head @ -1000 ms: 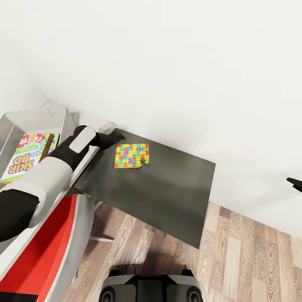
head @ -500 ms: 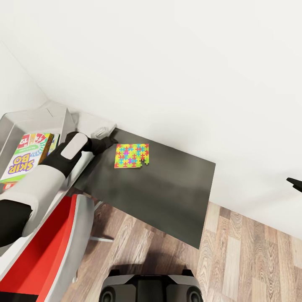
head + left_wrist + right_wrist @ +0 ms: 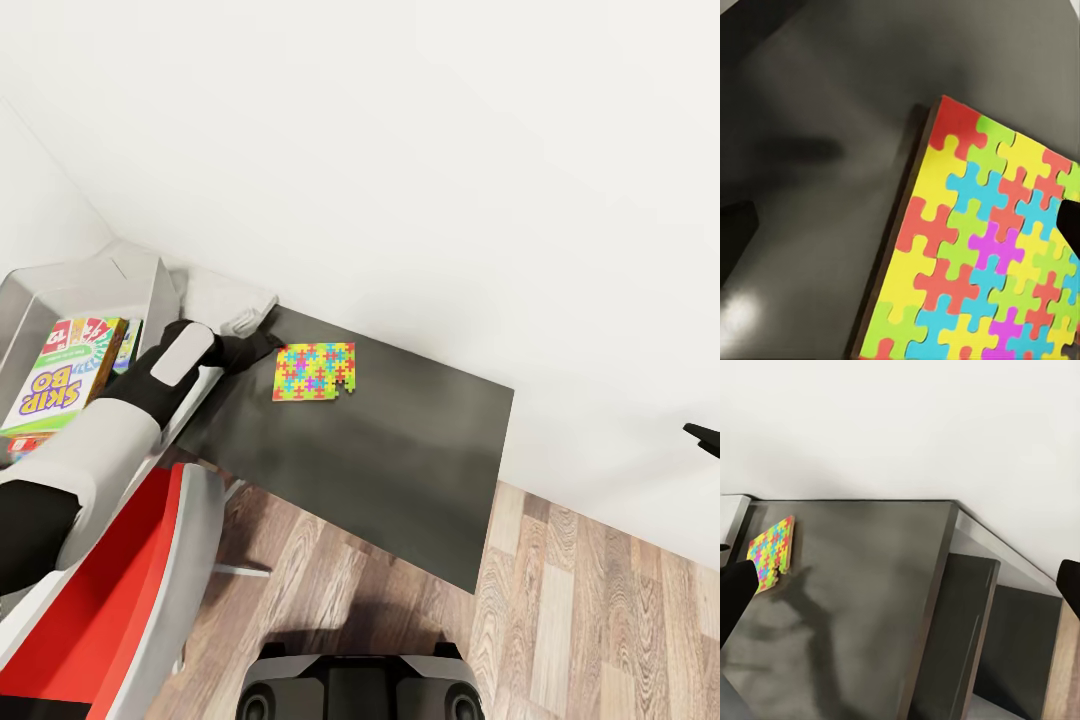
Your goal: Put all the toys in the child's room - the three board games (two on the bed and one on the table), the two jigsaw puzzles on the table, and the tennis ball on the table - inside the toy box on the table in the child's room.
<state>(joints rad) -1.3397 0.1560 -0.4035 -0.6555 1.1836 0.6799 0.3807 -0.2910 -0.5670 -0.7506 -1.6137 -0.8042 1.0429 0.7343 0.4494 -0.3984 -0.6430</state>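
On the dark tabletop (image 3: 400, 450) lies the puzzle (image 3: 314, 371), flat, just beside the left end effector (image 3: 262, 343), which is much nearer than the right one (image 3: 700, 434). The fingers of each end effector are apart. Beyond the puzzle the tabletop is bare.

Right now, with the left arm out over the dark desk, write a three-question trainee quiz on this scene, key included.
1. True or false: the jigsaw puzzle lies flat on the dark section of the table.
2. Which printed game box lies in the toy box? A) Monopoly B) Skip-Bo C) Scrabble
3. Fill in: the left gripper sits beside the puzzle's edge nearest the ____.

Key: 1 true; 2 B, the Skip-Bo box; 3 toy box.
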